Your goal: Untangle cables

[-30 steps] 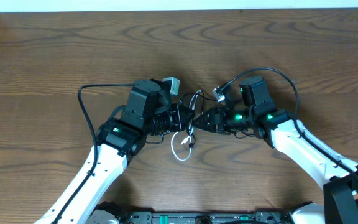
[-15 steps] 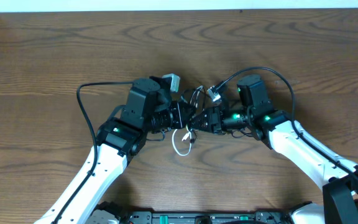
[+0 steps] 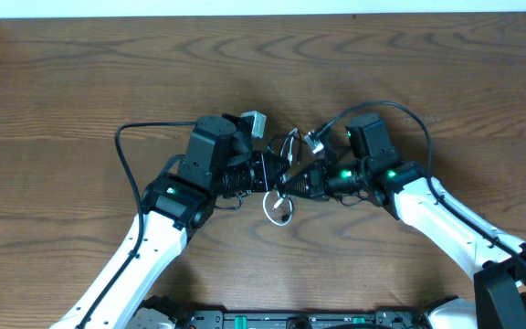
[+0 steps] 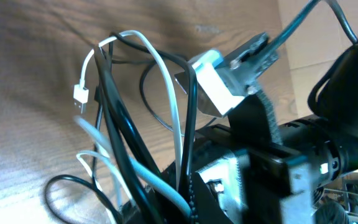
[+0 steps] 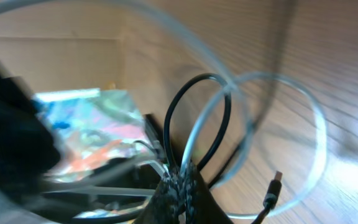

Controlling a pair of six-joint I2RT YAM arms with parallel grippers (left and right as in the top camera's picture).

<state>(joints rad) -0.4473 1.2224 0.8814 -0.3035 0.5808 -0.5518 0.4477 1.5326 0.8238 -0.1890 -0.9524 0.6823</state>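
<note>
The white cable [image 3: 267, 210] and black cable [image 3: 289, 143] hang tangled between my two grippers at the table's middle. My left gripper [image 3: 270, 174] is shut on the bundle from the left. My right gripper [image 3: 292, 180] is shut on it from the right, almost touching the left one. In the left wrist view, white strands [image 4: 166, 81] and black strands [image 4: 114, 112] rise from my left gripper [image 4: 188, 199], with a white plug [image 4: 79, 94] dangling. In the right wrist view, my right gripper [image 5: 179, 186] pinches a black loop [image 5: 173, 118] and a white loop [image 5: 316, 130]. A black plug [image 5: 272, 190] hangs loose.
The arms' own thicker black wires arc beside them, the left arm's wire [image 3: 121, 146] and the right arm's wire [image 3: 400, 110]. A white connector block [image 3: 254, 122] sits on the left wrist. The wooden table [image 3: 446, 64] ends at a far edge along the top.
My right gripper has moved left up to the left gripper and closed on the cables. The white loop below has shifted slightly right. The left gripper stayed shut.
</note>
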